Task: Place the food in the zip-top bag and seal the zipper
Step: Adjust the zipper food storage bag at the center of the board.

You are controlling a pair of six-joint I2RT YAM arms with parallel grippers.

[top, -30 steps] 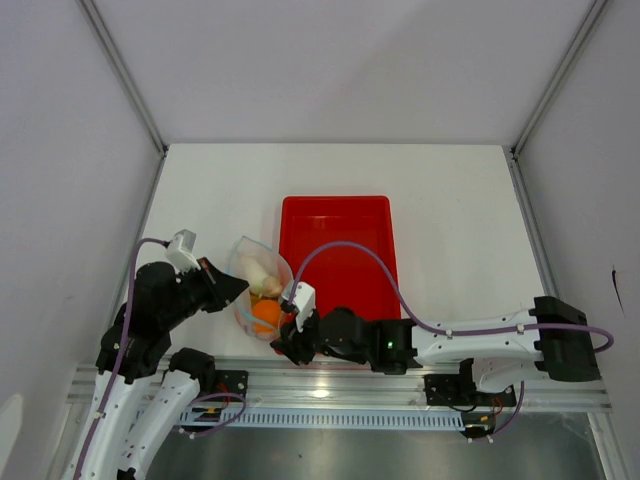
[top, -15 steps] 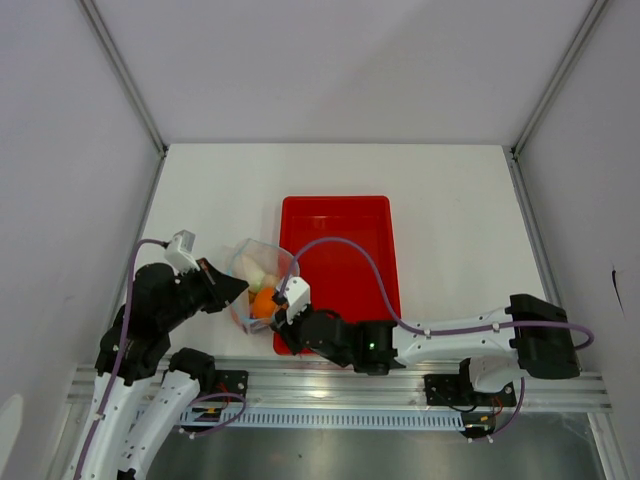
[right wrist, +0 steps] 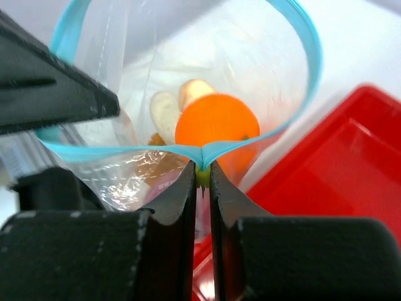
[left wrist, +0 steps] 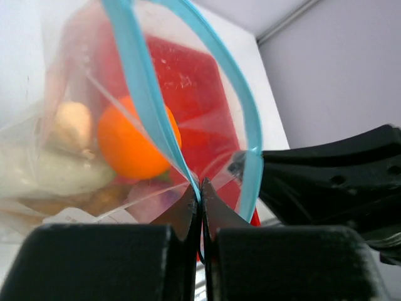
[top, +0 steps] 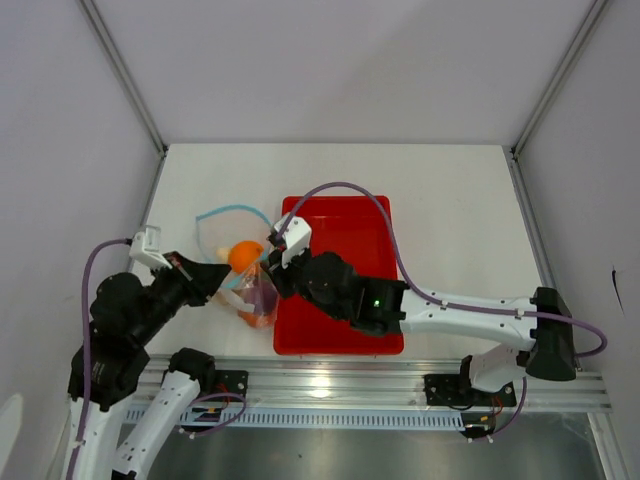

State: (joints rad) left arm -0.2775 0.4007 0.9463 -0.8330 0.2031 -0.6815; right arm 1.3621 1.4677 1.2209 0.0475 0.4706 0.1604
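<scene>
Left gripper (left wrist: 200,204) was closed hard on the zipper (left wrist: 141,81), the fingers pinching the blue strip with no gap visible. Right gripper (right wrist: 202,179) was nearly closed and pinched the same strip at another point on the mouth. The zip-top bag (top: 252,295) sat between the two grippers, over the table (top: 460,200) just beside the left edge of the red tray (top: 350,225). I could not tell whether its bottom rested on the table. The mouth was unsealed, with the blue strip standing out in an open loop on the far side. The food was inside the bag. The orange (right wrist: 216,132) lay uppermost with pale pieces beside it, while the lower pieces were too blurred to name.
</scene>
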